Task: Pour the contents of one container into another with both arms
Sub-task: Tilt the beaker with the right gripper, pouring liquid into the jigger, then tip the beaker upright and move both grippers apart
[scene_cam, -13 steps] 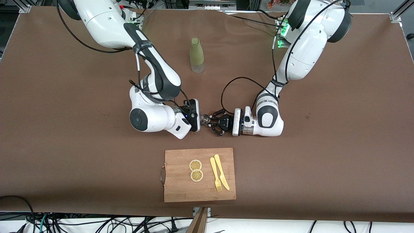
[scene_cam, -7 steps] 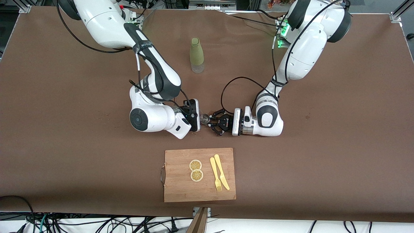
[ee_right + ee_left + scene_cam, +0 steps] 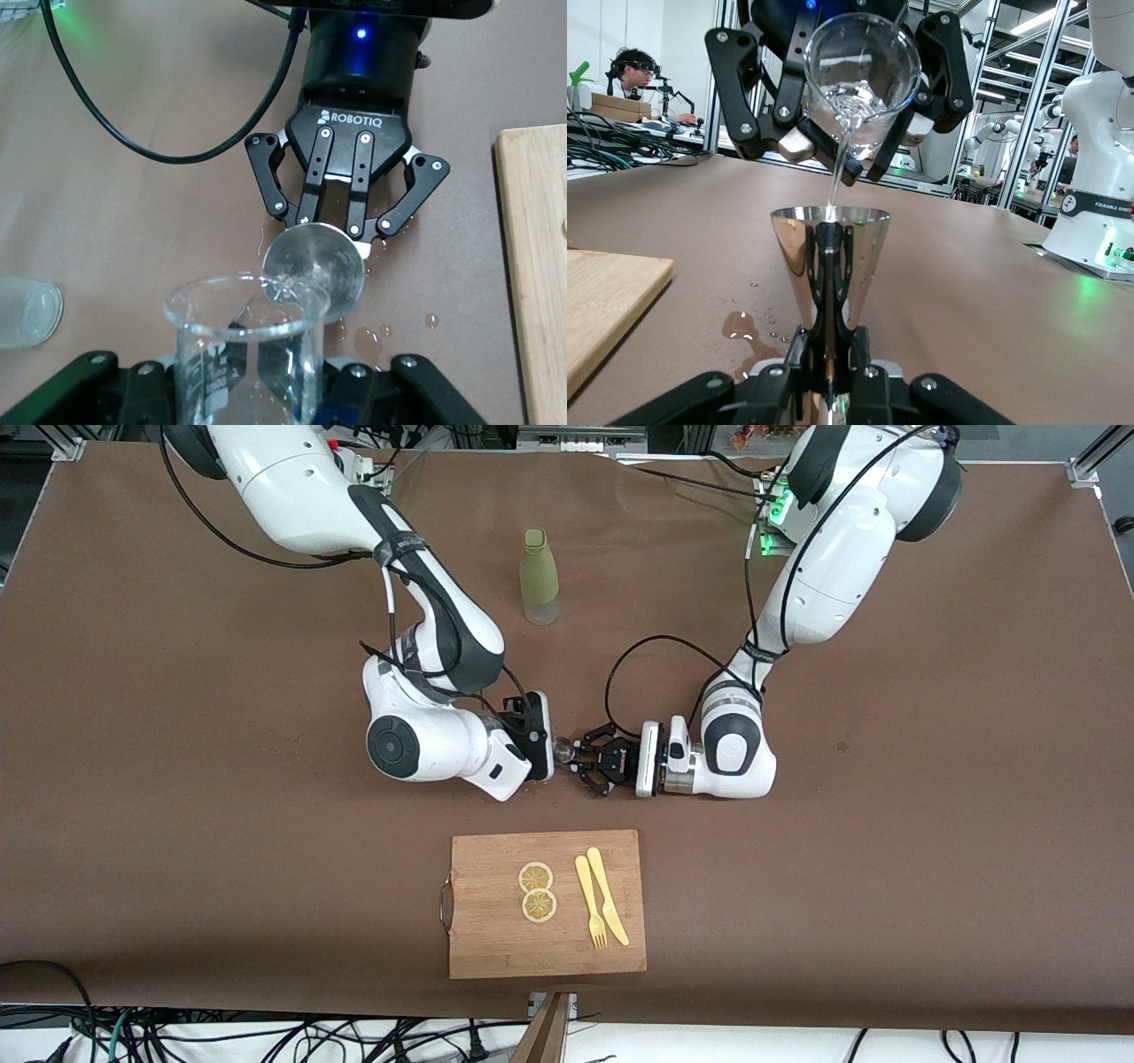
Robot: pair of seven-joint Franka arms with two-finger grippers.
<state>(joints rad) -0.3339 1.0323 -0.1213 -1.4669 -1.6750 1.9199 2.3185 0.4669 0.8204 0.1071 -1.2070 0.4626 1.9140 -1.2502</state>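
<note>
glass cup [image 3: 859, 84]: you've got it tipped right over the jigger [image 3: 830, 257], held in the right gripper [image 3: 842, 133]
jigger: upright, clamped in the left gripper [image 3: 341, 217] — mid-table
puddle [image 3: 749, 329]: on the table by the jigger's foot
bottle [image 3: 539, 576]: stands farther from the front camera than both grippers
cutting board [image 3: 496, 921]: nearer the camera than the grippers — two lemon slices [image 3: 537, 891], fork [image 3: 590, 903] and knife [image 3: 607, 895] on it

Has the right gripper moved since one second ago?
Yes. In the front view the right gripper, shut on the glass cup, has shifted slightly toward the left gripper, judged against the fixed cutting board.
</note>
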